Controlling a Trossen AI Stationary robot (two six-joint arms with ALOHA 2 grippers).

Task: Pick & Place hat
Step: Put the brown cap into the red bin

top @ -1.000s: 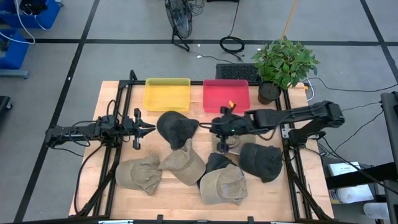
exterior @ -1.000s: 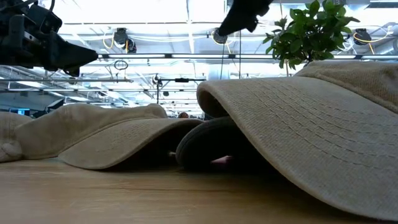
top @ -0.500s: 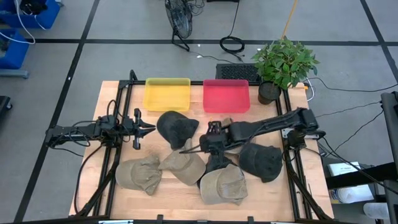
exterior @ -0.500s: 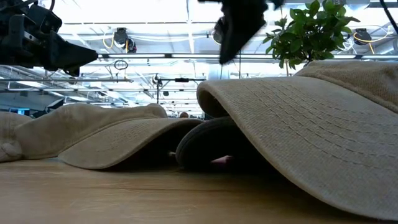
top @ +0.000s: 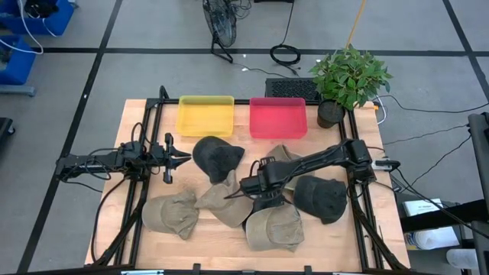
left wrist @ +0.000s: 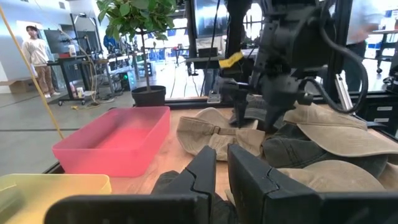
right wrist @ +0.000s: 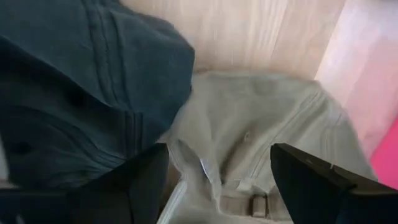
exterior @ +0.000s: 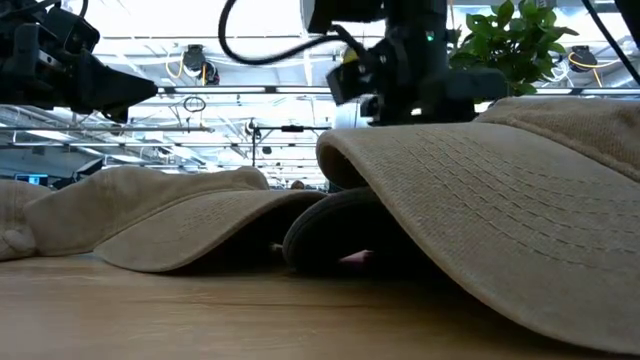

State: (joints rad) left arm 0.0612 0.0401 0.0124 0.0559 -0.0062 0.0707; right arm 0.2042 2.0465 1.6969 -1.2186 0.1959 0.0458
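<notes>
The right gripper (top: 243, 187) hangs low over a heap of caps at the middle of the wooden table (top: 145, 238), its fingers (right wrist: 140, 183) partly open and holding nothing. Directly beneath it, the right wrist view shows a khaki hat (right wrist: 261, 143) lying with its back strap and buckle toward the camera, beside a dark hat (right wrist: 81, 93) whose crown overlaps its edge.

The left gripper (top: 170, 159) waits above the table's left side, well clear of the pile, its fingers nearly together and empty.

The caps look light and soft: cloth crowns that would crumple under a pinch, with brims stiffer than the rest. Because several overlap, lifting one may drag a neighbour along. A fold of crown fabric or the brim edge appears the surest place to take hold; the strap is thin and easy to miss.

Two shallow bins sit side by side at the far edge of the table, a yellow bin (top: 205, 117) and a pink bin (top: 277, 118). Both appear to hold nothing. A potted plant (top: 348, 76) stands at the far right corner, just beside the pink one.
</notes>
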